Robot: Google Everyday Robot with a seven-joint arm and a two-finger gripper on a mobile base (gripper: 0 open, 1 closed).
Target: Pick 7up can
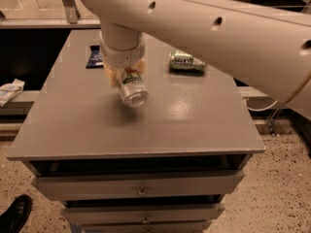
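Note:
The 7up can, silver-white with a green band and a small red mark, is held tilted in my gripper, its round end facing the camera. It hangs a little above the grey table top, left of centre. My gripper's pale fingers are shut on the can's upper part, under the white wrist of the big arm that crosses the top of the view. A darker all-green can lies on its side at the back right of the table.
A dark blue flat packet lies at the back left of the table. Drawers sit below the top. A black shoe is on the speckled floor at the lower left. A low ledge holds white paper at the left.

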